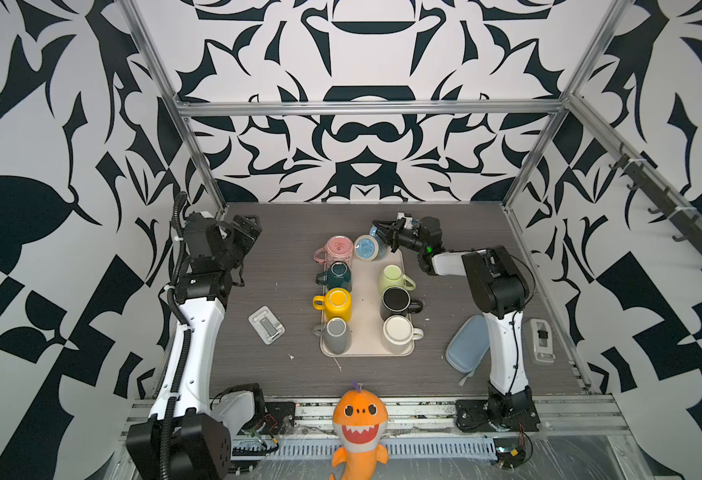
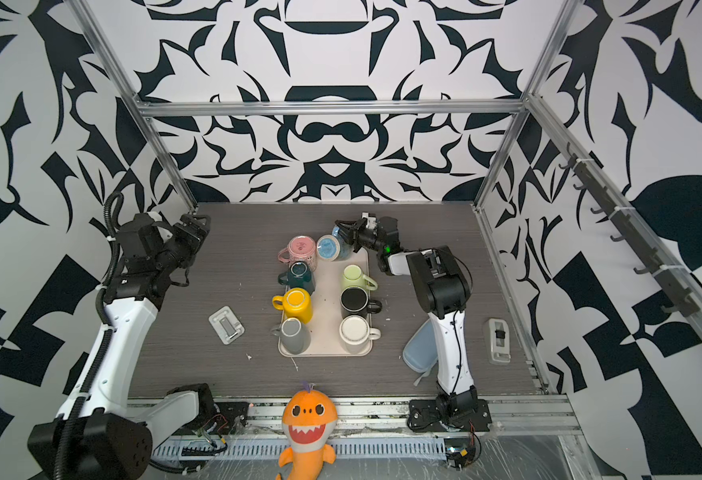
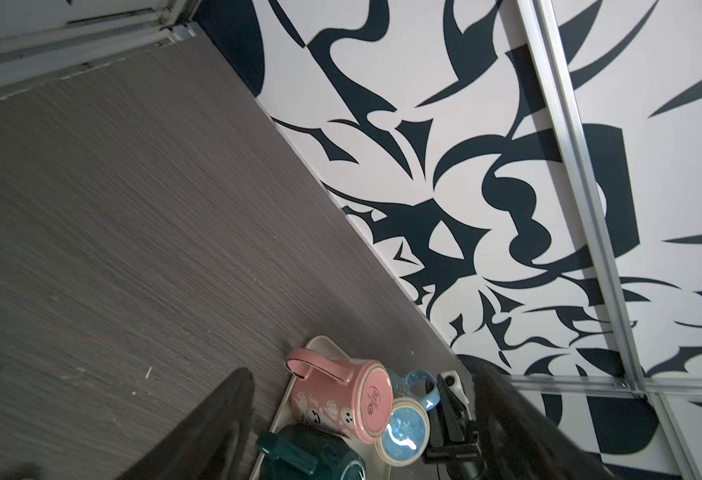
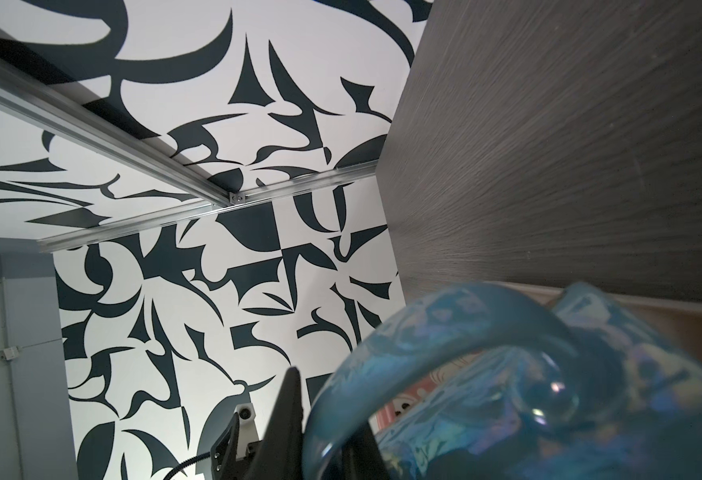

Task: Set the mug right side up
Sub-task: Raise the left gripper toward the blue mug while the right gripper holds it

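Observation:
The blue iridescent mug (image 1: 367,247) (image 2: 328,248) is tilted at the far end of the beige tray (image 1: 366,291), its pale-rimmed base (image 3: 403,432) turned up and toward the pink mug (image 1: 338,249). My right gripper (image 1: 384,235) (image 2: 346,233) (image 4: 324,419) is shut on the blue mug's handle (image 4: 445,332) (image 3: 424,388). My left gripper (image 1: 247,226) (image 2: 194,226) (image 3: 362,372) hangs open over the far left of the table, apart from the mugs and holding nothing.
On the tray stand a teal mug (image 1: 337,276), a yellow mug (image 1: 334,303), a grey mug (image 1: 334,334), a green mug (image 1: 395,277), a black mug (image 1: 399,302) and a white mug (image 1: 401,332). A small plastic case (image 1: 266,325), a blue pouch (image 1: 468,347) and a grey device (image 1: 540,340) lie on the table.

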You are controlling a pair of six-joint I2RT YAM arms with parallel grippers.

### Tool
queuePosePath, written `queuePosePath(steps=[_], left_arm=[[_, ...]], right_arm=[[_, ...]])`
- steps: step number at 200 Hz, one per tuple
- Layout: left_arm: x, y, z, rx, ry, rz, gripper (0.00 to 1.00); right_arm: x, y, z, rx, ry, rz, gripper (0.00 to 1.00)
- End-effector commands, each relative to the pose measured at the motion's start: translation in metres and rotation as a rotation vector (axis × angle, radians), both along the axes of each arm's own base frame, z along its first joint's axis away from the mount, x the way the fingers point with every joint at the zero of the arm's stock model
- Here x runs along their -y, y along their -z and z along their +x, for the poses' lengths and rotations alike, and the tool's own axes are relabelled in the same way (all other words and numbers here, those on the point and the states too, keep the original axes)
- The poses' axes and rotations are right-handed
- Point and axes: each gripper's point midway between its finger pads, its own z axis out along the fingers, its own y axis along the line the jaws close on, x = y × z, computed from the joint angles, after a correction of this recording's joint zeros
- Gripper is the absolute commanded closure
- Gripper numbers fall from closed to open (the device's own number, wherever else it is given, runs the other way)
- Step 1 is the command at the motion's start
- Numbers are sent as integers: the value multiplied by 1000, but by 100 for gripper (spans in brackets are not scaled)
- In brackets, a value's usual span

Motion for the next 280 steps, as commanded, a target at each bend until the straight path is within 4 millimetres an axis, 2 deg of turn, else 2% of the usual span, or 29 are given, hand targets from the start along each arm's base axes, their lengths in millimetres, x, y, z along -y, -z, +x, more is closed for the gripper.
queuePosePath(steps=[1, 51, 75, 80, 163, 280], left_arm=[[16, -18, 3, 47, 95, 5, 14], [28, -22, 7, 47, 144, 10, 14], [30, -22, 8, 47, 154, 8, 14], [31, -23, 8, 49, 157, 8, 18], [38, -31, 8, 63, 180, 11, 18], [61, -33, 19, 60, 269, 13, 18]], right_arm=[[-1, -76, -4, 226, -33, 40, 100], [-1, -82, -6, 254, -33, 38, 100], [-1, -86, -7, 274, -37, 28, 100], [-1, -86, -8, 279, -39, 27, 100], [-1, -103, -13, 356, -47, 12, 100], [0, -107, -27, 451, -70, -128, 100]])
